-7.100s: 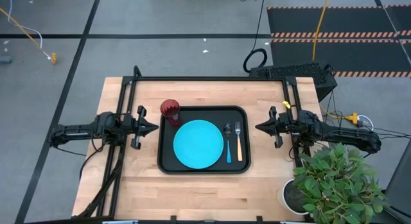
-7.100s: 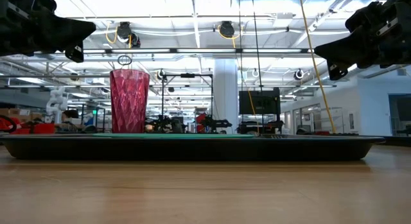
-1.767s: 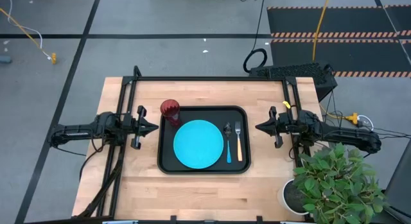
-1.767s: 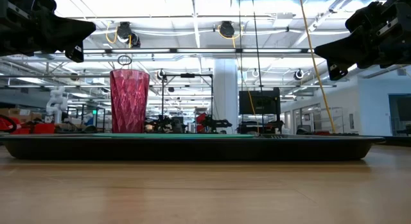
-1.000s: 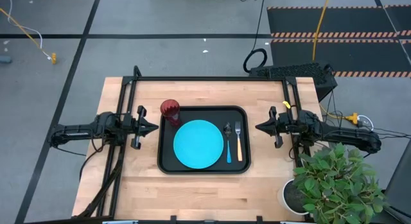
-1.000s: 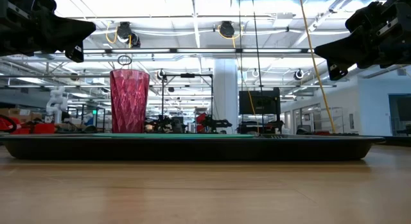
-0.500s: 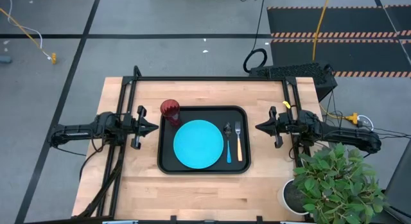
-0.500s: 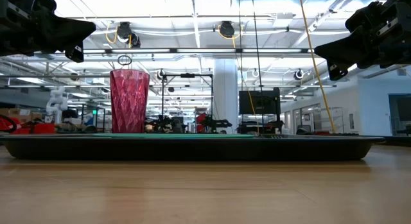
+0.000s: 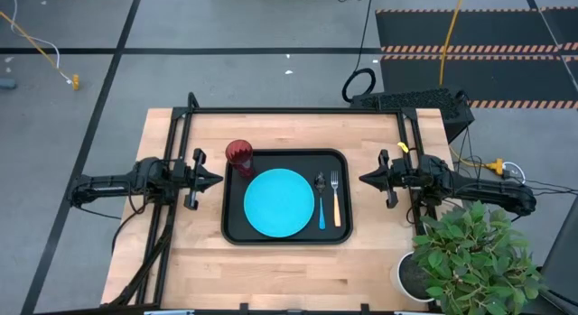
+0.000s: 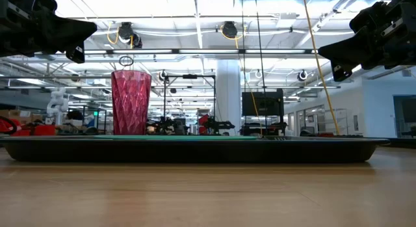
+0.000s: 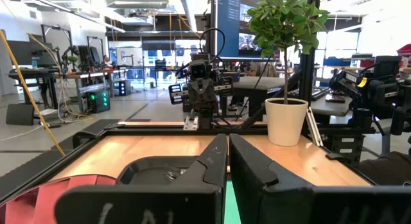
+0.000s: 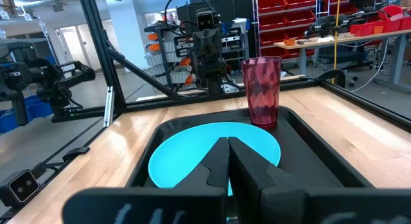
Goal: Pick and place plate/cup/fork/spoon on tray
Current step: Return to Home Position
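Observation:
The black tray (image 9: 237, 226) lies in the middle of the table. On it rest the cyan-blue plate (image 9: 279, 202), the blue-handled spoon (image 9: 321, 205) and the orange-handled fork (image 9: 336, 203), side by side right of the plate. The dark red cup (image 9: 239, 153) stands upright in the tray's far left corner; it also shows in the low view (image 10: 130, 102) and the right wrist view (image 12: 261, 90). My left gripper (image 9: 218, 180) hovers left of the tray, shut and empty. My right gripper (image 9: 362, 179) hovers right of the tray, shut and empty.
A potted plant (image 9: 470, 256) in a white pot stands at the table's near right corner, close to my right arm. A black frame (image 9: 293, 111) runs along the table's far edge and sides. Bare wood lies in front of the tray.

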